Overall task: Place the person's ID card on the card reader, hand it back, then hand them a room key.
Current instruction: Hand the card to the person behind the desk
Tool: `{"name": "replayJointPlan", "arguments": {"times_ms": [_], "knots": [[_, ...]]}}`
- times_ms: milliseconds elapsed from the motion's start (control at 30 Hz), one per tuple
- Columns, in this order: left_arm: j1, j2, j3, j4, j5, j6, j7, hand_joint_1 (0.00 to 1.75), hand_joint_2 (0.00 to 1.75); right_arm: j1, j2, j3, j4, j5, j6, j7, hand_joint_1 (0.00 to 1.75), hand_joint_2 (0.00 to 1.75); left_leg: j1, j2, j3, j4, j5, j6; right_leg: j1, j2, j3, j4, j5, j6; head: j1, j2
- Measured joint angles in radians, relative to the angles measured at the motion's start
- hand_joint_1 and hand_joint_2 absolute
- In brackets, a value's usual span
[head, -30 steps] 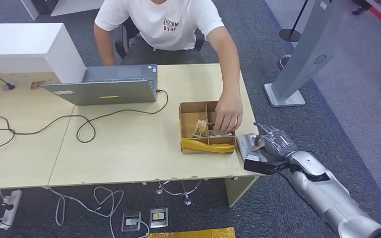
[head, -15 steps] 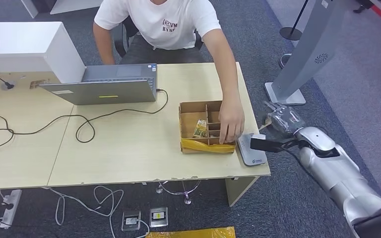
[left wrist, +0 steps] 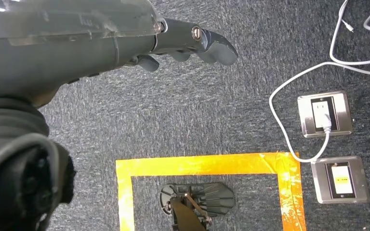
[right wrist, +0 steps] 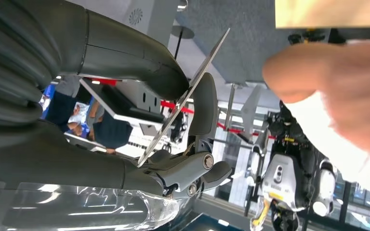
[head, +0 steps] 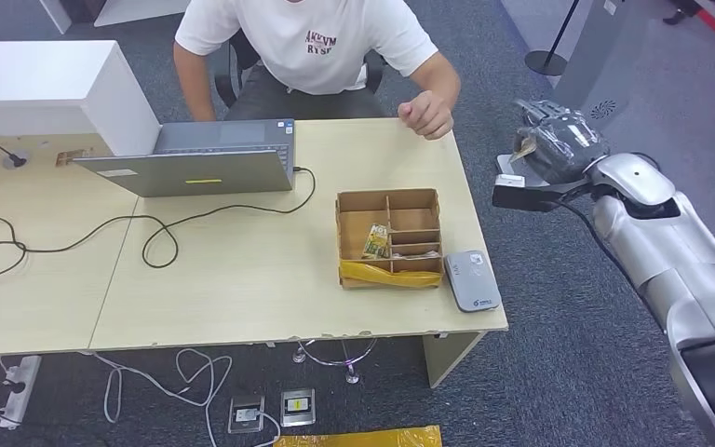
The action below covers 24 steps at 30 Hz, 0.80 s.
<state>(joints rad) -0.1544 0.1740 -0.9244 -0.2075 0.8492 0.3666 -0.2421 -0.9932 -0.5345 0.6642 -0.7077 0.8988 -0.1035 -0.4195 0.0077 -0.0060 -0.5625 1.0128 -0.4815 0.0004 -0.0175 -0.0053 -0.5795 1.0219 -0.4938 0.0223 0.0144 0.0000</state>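
We pinch the thin flat ID card (right wrist: 183, 98) in our right hand (head: 559, 144), raised beside the worktop (head: 242, 270) toward the person's hand (head: 425, 115) for return; our left hand (left wrist: 183, 43) hangs empty, fingers apart.

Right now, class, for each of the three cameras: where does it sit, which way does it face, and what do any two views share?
Head view: high on the body, looking down at the desk, card reader and person; right robot hand raised.
Left wrist view: behind the hanging left robot hand, facing carpet and yellow tape.
Right wrist view: behind the right robot hand, which pinches a card; person's hand opposite.
Shared: head and right wrist views both show that hand and the person's hand.
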Motion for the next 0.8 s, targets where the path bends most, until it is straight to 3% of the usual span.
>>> {"name": "replayJointPlan", "arguments": {"times_ms": [367, 800], "knots": [[-0.003, -0.002, -0.011, 0.000, -0.002, 0.000, 0.000, 0.00, 0.00, -0.096, 0.046, 0.007, 0.075, 0.023, -0.002, -0.023, 1.75, 1.75, 0.000, -0.001, -0.002, 0.000, 0.000, 0.000, 0.000, -0.001, -0.001, 0.000, 0.000, 0.000, 0.000, 0.000], [-0.020, -0.004, -0.029, 0.000, -0.028, -0.006, 0.000, 0.00, 0.00, -0.186, 0.188, 0.021, 0.180, 0.048, 0.011, -0.026, 1.74, 1.75, 0.000, -0.001, -0.002, 0.000, 0.000, 0.000, 0.000, 0.000, -0.001, 0.001, 0.000, 0.000, 0.000, 0.000]]}}
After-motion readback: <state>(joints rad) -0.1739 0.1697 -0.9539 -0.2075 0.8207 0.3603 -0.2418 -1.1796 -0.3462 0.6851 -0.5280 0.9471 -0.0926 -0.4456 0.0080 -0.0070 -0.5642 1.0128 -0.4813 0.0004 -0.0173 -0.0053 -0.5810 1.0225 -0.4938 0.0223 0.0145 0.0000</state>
